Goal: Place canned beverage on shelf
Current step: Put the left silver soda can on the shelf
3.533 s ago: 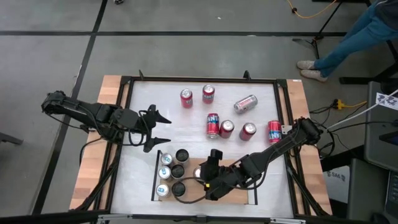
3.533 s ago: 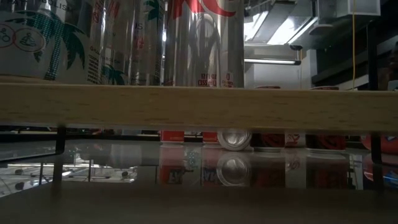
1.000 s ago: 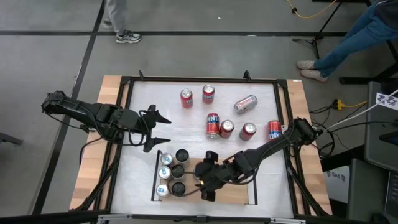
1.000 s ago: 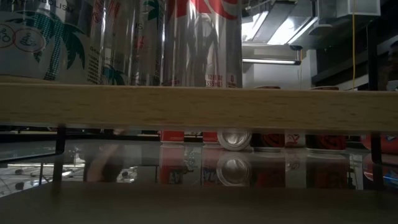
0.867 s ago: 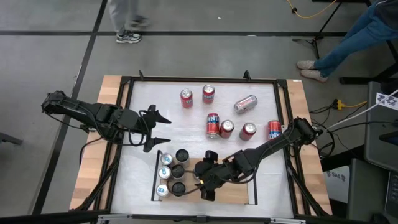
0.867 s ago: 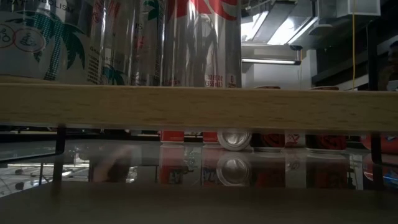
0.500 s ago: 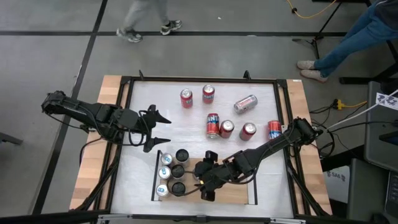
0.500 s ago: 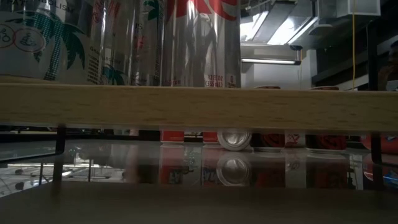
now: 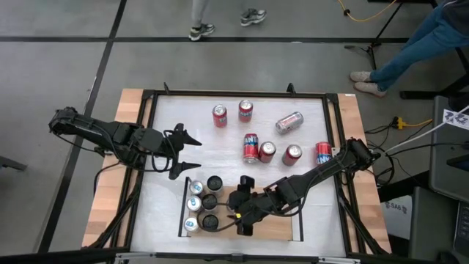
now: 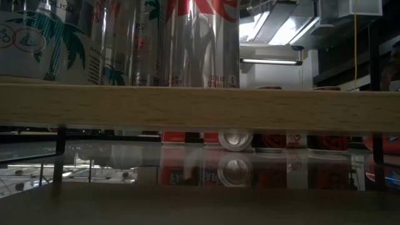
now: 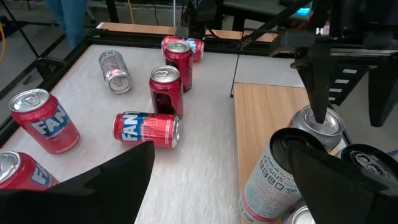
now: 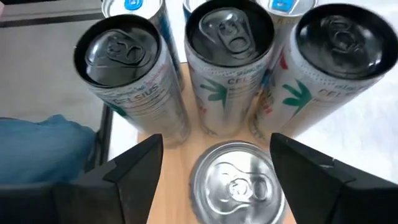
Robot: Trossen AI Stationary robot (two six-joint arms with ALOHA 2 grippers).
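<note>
grey concrete floor surrounds the white tabletop with a black frame (image 9: 220, 158), where red soda cans (image 9: 253, 147) wait. on the flat light-wood shelf with black rails (image 9: 282, 231), the right gripper (image 9: 239, 207) has slid leftward over the past few seconds, carrying a silver-topped can (image 12: 235, 182) up beside the tall dark-lidded cans (image 12: 231, 37). its fingers straddle the can, but whether they grip it is unclear. placement looks nearly finished. the left gripper (image 9: 189, 150) hangs wide open and empty, unmoved.
</note>
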